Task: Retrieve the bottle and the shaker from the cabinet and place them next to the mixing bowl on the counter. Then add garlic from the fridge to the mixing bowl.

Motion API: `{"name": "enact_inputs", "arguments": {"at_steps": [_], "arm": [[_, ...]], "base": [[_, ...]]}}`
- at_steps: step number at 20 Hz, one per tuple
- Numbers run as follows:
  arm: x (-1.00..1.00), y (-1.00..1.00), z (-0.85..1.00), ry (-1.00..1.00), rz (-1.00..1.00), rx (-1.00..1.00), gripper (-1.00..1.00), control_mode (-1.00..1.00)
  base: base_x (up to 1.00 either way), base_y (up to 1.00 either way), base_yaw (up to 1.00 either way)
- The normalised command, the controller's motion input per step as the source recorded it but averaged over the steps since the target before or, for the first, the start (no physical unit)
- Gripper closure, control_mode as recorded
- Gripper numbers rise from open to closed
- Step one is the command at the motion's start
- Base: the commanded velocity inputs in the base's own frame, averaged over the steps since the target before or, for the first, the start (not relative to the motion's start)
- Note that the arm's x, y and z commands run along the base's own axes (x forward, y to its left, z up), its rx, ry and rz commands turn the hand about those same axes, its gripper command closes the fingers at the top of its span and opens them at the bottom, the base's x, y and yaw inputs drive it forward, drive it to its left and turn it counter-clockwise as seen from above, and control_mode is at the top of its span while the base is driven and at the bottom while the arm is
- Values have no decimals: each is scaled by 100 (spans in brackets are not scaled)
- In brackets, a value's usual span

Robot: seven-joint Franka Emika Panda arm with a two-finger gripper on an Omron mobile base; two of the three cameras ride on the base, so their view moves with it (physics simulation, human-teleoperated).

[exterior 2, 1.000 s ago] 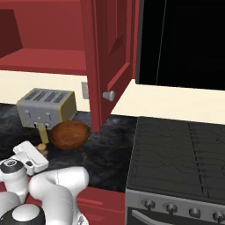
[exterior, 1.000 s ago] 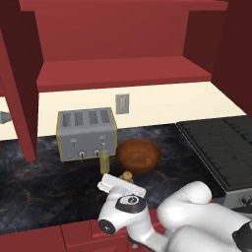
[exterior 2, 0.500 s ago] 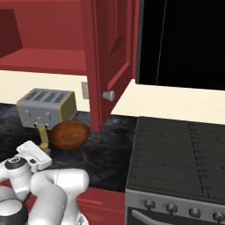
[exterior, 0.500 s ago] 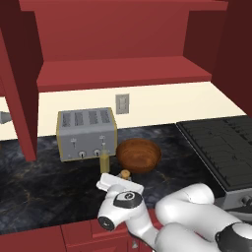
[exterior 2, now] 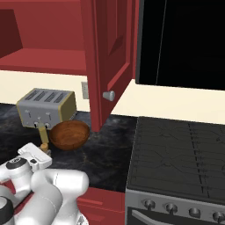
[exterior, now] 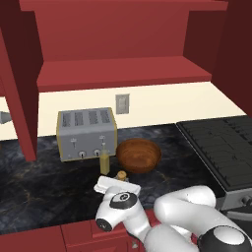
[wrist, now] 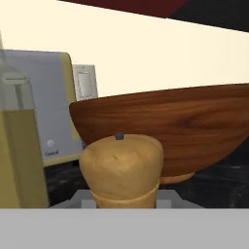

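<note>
I am gripping the small tan wooden shaker (wrist: 121,168) in my gripper (exterior: 117,185), low over the front edge of the dark marble counter (exterior: 44,189). I am judging it best to lower it straight, upright, just beside the round brown wooden mixing bowl (exterior: 139,155) without nudging the tall yellow glass bottle (exterior: 105,162). Behind, the grey four-slot toaster (exterior: 86,133) is sitting by the cream wall, under the open red cabinet (exterior: 123,74).

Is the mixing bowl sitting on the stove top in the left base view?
No, the mixing bowl rests on the dark counter beside the toaster, left of the stove.
</note>
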Motion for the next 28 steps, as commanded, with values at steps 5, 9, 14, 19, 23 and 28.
{"name": "enact_inputs", "arguments": {"at_steps": [5, 9, 14, 19, 23, 28], "arm": [[6, 0, -29, -6, 0, 0, 100, -100], [8, 0, -26, -5, 0, 0, -100, -100], [1, 0, -3, -5, 0, 8, -100, -100], [-28, 1, 17, -1, 3, 23, -100, -100], [-51, 0, 60, 0, 7, 20, -100, -100], [-76, -19, 97, 0, 4, 28, -100, -100]], "base": [[0, 0, 0], [0, 0, 0], [0, 0, 0], [0, 0, 0], [0, 0, 0], [0, 0, 0]]}}
